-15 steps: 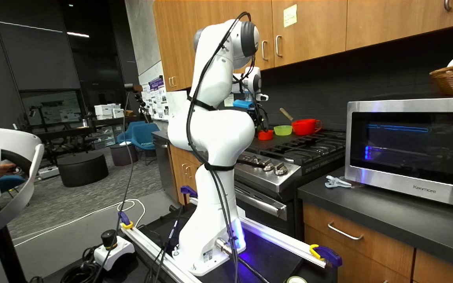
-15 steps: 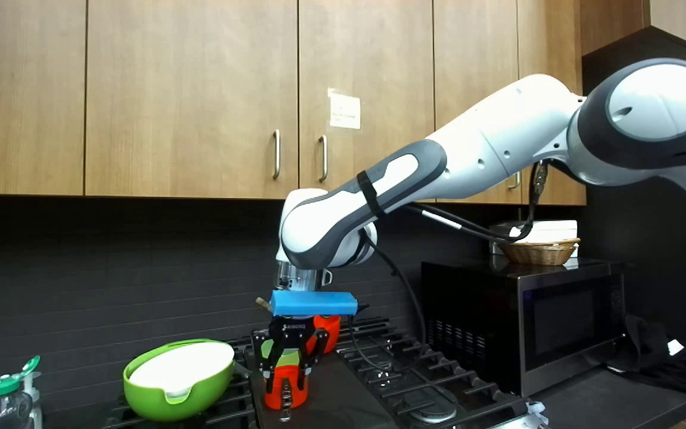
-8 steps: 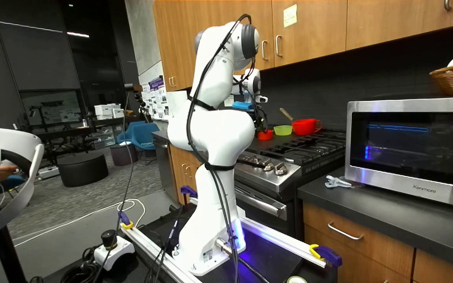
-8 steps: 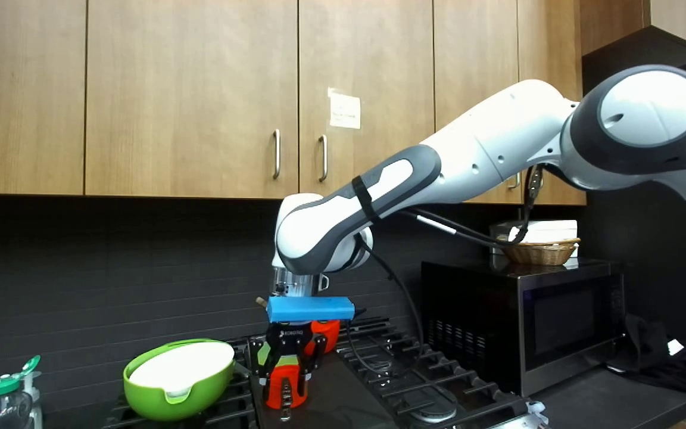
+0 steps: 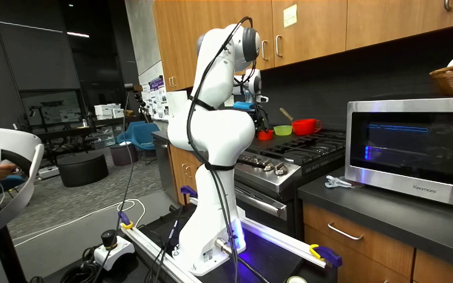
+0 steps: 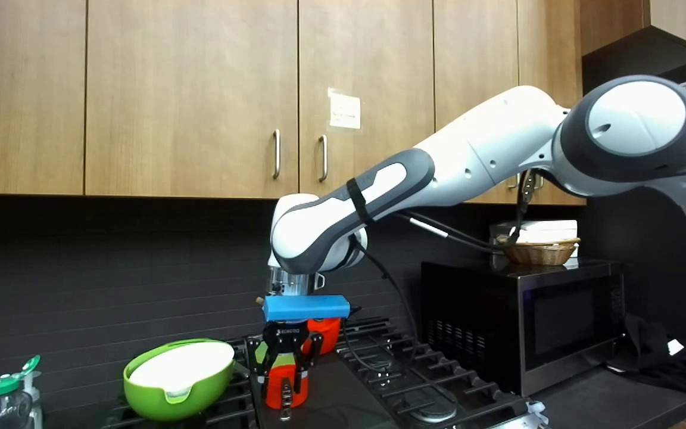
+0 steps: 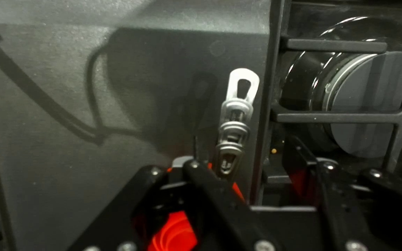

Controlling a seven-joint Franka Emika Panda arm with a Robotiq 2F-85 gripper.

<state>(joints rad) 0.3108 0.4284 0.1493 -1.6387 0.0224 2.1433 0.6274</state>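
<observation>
Handle (image 7: pixel 235 129) shows in wrist view, side of red cup (image 5: pixel 265 136) in an exterior view; end effector (image 6: pixel 283 374) unclenched.

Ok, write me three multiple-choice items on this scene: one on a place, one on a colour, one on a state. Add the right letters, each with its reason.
1. Where is the small red cup?
A) Inside the microwave
B) In the large green bowl
C) On the stove

2. What colour is the block on the gripper?
A) Blue
B) Yellow
C) Green

3. How does the gripper stand?
A) Fully closed, tips touching
B) Spread apart
C) Clamped on the large green bowl

Right letters:
1. C: an exterior view shows the cup standing on the stove's dark plate.
2. A: the block looks blue in both exterior views.
3. B: the wrist view shows a wide gap between the gripper's two sides.
</observation>
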